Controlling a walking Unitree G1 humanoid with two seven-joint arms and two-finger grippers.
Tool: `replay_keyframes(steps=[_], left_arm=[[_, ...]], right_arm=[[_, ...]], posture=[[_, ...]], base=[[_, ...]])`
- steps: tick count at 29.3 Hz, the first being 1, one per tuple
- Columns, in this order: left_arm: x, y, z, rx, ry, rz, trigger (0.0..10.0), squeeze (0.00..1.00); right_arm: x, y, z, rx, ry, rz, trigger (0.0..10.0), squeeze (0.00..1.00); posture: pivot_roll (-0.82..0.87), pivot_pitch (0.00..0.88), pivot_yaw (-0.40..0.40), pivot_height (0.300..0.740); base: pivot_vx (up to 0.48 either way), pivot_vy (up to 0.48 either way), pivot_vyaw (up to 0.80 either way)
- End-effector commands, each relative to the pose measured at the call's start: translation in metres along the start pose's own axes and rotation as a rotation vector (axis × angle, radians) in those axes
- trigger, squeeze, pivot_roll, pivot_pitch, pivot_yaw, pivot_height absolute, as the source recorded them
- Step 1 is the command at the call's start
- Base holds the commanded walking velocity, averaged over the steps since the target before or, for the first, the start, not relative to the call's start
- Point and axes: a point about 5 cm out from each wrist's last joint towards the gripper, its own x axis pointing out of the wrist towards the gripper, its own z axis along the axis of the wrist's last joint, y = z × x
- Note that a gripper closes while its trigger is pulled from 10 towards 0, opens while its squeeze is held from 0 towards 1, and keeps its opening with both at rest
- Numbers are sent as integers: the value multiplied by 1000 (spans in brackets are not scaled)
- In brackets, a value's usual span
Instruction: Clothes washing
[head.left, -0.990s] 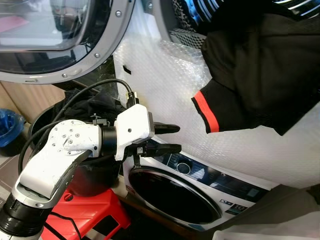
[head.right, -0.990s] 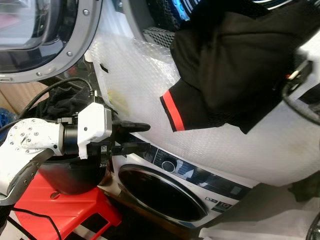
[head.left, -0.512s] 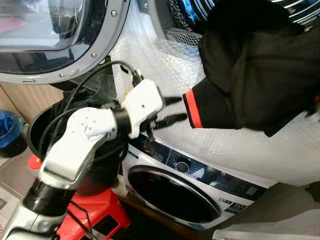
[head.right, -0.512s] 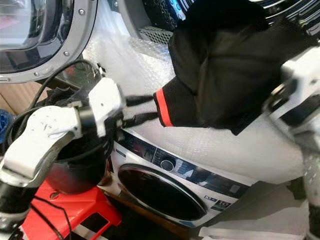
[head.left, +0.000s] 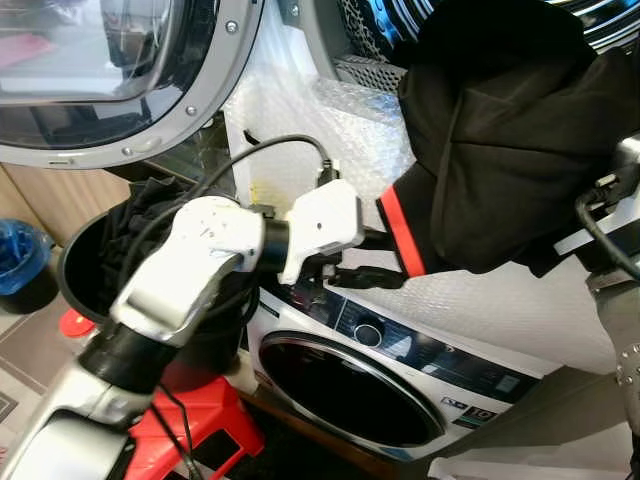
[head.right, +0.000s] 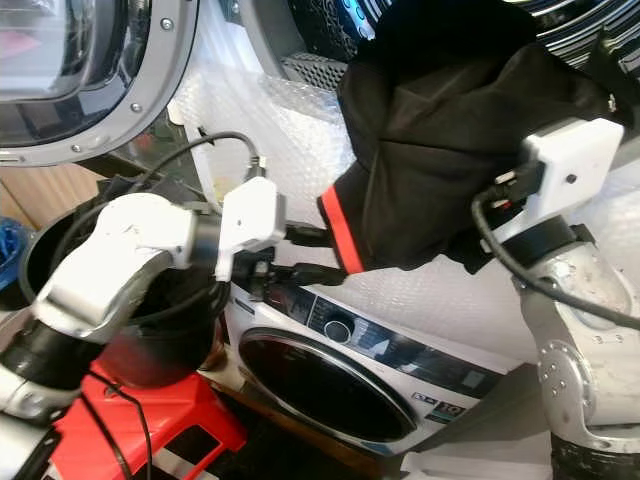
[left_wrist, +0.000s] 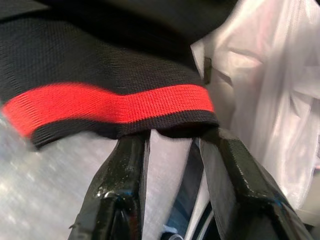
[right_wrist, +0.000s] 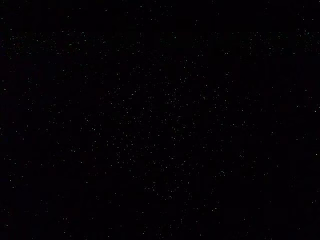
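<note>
A black garment with a red-striped cuff hangs out of the upper machine's drum opening and over the bubble-wrapped front. My left gripper is open, and its fingertips reach the cuff from the left. In the left wrist view the cuff lies right over the tips of that gripper, with both fingers spread. My right arm's white wrist block comes in from the right, and its gripper end is buried under the garment. The right wrist view is black.
The upper machine's round door stands open at the left. Below is a second washer with a dark glass door. A black bucket of dark clothes sits on a red stool. Bubble wrap covers the front panel.
My left gripper has swung right from beside the bucket to the red-striped cuff. The right arm has come into view under the garment, which hangs about as low as before.
</note>
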Motion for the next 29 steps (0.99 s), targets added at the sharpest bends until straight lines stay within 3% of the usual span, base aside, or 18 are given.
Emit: replay_keyframes(steps=[1, 6, 12, 16, 20, 23, 24, 25, 26, 29], left_arm=[[5, 7, 9, 66, -8, -33, 10000, 0], [14, 31, 31, 133, -67, -92, 10000, 0], [28, 53, 55, 229, -101, -158, 10000, 0], [35, 74, 77, 337, -99, -114, 10000, 0], [35, 83, 89, 360, -111, -82, 10000, 0], [33, 93, 102, 399, -141, 2, 10000, 0], [33, 95, 105, 410, -150, 15, 10000, 0], [33, 96, 106, 418, -155, 24, 10000, 0], [33, 97, 107, 423, -157, 36, 10000, 0], [31, 103, 108, 461, -145, 148, 10000, 0]], right_arm=[[-6, 1, 2, 7, -1, -4, 10000, 0], [-11, 10, 2, -1, 2, 7, 10000, 0], [-19, 28, 6, -26, -11, 139, 10000, 0], [-21, 34, 10, -96, -12, 218, 10000, 0], [-18, 33, 19, -126, -47, 243, 10000, 0], [-9, 33, 25, -179, -53, 252, 10000, 0], [-3, 30, 24, -197, -40, 210, 10000, 169], [1, 28, 22, -208, -33, 182, 10000, 169], [7, 25, 20, -226, -23, 142, 10000, 1000], [24, 22, 16, -252, -24, 59, 10000, 1000]], posture=[[130, 171, -66, 740], [118, 153, -41, 740], [96, 103, -7, 740], [73, 72, 14, 740], [66, 68, 18, 740], [60, 65, 13, 740], [60, 64, 9, 740], [60, 64, 9, 740], [60, 66, 5, 740], [63, 71, -4, 740]], base=[[0, 0, 0], [0, 0, 0], [0, 0, 0], [0, 0, 0], [0, 0, 0], [0, 0, 0], [0, 0, 0], [0, 0, 0], [0, 0, 0], [0, 0, 0]])
